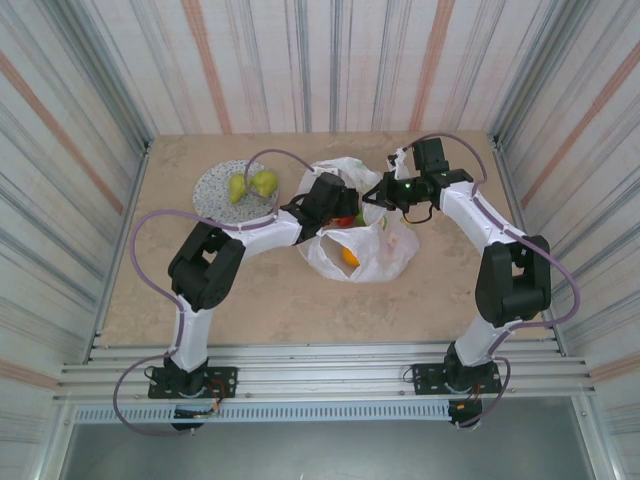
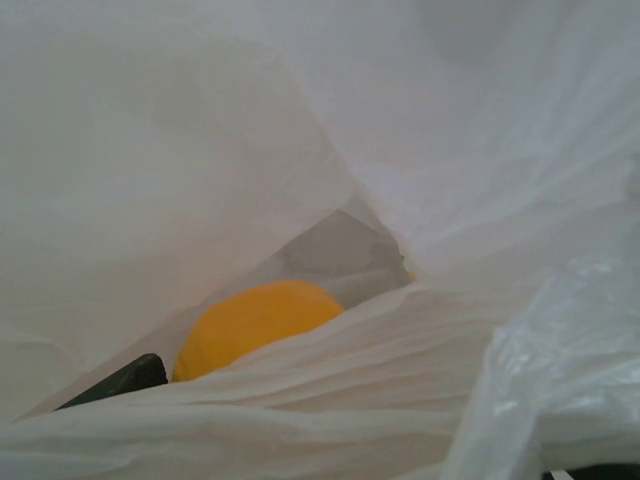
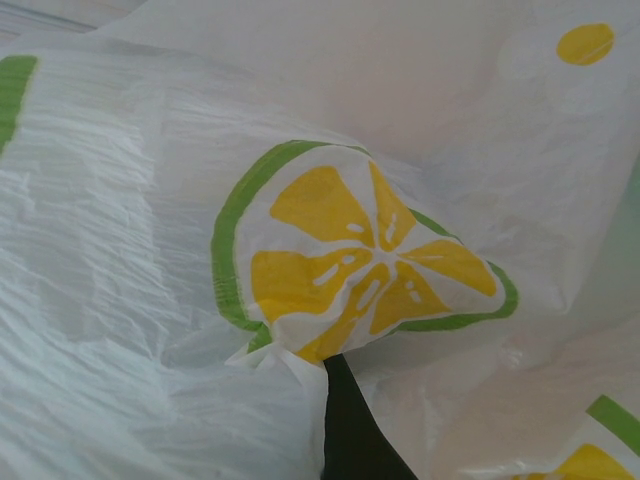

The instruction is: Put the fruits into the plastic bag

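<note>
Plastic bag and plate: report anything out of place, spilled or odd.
Nothing is spilled or damaged. The plastic bag lies crumpled, its rim pinched by the right gripper, with an orange fruit inside. Two green pears sit on the speckled plate, outside the bag.

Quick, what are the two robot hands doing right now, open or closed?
Left fingers: inside the bag, open.
Right fingers: closed, pinching the bag.
</note>
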`<state>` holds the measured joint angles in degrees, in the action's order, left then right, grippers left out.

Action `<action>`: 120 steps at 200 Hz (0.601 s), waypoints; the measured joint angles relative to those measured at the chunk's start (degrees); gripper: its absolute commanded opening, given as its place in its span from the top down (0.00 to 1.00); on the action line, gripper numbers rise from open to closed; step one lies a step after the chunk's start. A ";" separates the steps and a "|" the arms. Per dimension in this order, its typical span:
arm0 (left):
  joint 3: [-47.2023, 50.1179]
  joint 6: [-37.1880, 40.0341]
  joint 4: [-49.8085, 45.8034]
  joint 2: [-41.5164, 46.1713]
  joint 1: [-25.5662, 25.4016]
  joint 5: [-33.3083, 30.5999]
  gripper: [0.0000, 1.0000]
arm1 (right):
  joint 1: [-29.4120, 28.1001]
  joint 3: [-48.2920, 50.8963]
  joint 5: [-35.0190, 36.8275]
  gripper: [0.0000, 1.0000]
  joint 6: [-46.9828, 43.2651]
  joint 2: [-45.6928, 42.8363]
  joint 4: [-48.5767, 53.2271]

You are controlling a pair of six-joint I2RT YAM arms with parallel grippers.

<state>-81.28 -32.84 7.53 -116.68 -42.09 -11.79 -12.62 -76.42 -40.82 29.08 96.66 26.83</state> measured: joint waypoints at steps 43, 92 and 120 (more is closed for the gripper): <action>0.79 0.00 -0.04 0.68 0.00 1.88 0.11 | 0.76 0.00 0.00 1.00 -0.04 0.00 0.00; 7.76 0.11 -0.20 6.38 0.00 4.24 0.10 | 1.70 0.00 -0.02 1.00 -0.26 0.00 0.17; 11.45 0.33 -0.15 10.38 0.00 6.10 0.11 | 1.79 0.00 0.00 1.00 -0.83 0.04 0.22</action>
<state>-69.82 -32.51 7.38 -106.30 -42.09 -5.69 -10.83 -76.42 -40.82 28.25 96.71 27.05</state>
